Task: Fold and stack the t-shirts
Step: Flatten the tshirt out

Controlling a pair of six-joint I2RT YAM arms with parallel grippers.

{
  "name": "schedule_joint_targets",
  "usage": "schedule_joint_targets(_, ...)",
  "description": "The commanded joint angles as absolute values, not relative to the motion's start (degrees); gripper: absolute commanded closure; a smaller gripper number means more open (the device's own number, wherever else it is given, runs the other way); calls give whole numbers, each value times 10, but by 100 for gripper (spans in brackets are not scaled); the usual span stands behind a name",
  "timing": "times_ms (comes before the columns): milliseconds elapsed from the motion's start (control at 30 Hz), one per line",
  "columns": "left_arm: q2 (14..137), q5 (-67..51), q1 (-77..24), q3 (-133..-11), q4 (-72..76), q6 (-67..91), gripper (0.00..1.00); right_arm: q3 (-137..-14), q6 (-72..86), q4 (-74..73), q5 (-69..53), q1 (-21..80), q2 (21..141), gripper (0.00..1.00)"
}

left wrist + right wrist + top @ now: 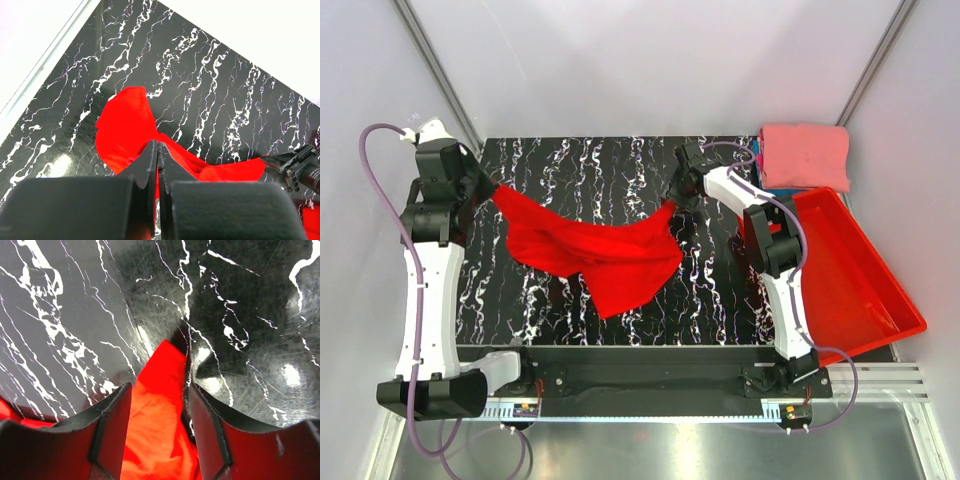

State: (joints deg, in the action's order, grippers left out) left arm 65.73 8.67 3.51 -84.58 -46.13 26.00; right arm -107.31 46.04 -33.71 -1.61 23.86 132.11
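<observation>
The red t-shirt [595, 255], clenched in the left gripper [157, 150], is best pinched firmly by the right gripper [160, 390] (jaws astride cloth, grip unclear).

Left tool [157, 147] tight, right tool [159, 390] wider.

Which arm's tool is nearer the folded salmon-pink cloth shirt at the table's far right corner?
Right. The right tool sits left of the salmon-pink cloth shirt; the left tool is far across, at the left edge of the table. Only the left grips the bright red cloth t-shirt.
</observation>
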Motion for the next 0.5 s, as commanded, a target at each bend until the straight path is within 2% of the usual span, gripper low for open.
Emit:
schedule_joint_targets(0,651,87,39,-838,-418,247,100,-1127,494,-336,-21,240,1345,44)
schedule_joint_targets(300,650,81,39,-825,-405,246,100,-1203,487,-423,16,240,1404,44)
schedule_joint_targets(367,650,81,39,-825,-401,247,100,-1209,480,-424,18,239,1405,47)
schedule_joint_targets(400,650,80,39,-826,-400,247,100,-1211,476,-422,17,239,1403,49)
schedule_joint_targets(467,652,75,39,-831,-402,248,100,-1219,469,-421,15,238,1403,65)
